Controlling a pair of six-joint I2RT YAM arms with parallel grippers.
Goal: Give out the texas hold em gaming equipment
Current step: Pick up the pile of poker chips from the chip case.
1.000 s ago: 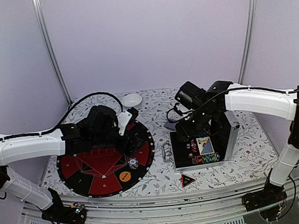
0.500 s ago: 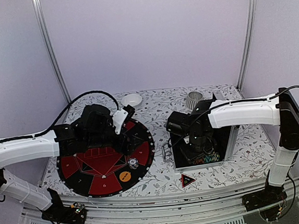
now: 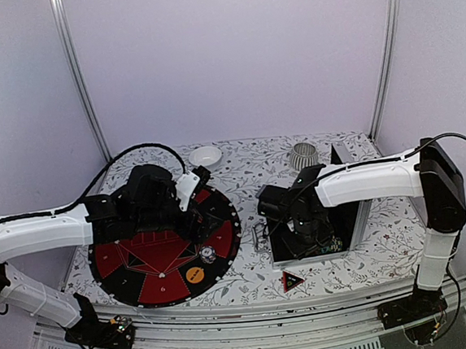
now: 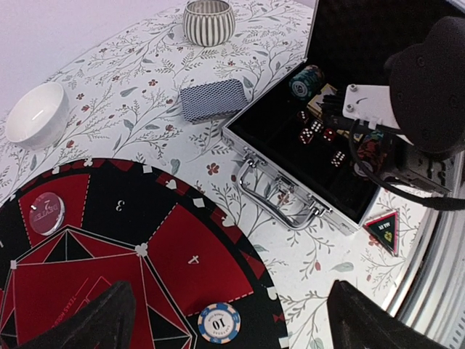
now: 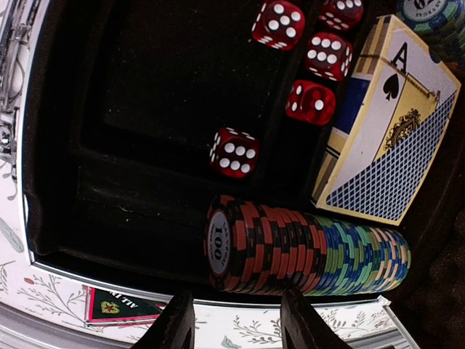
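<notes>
Folded at the elbow and reaching leftward into the open metal case, with the right gripper tipped downward, fingers partly parted and empty, close to the red end of a lying row of striped poker chips beside red dice. Stretched low across the round red-and-black board, with the left gripper spread wide, holding nothing, over a chip marked 10. On the cloth: grey-blue playing cards and red triangular marker, both just outside the case.

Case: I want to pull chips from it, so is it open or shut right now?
The case is open: its lid stands raised, and the dice, card box and chips inside lie exposed.
</notes>
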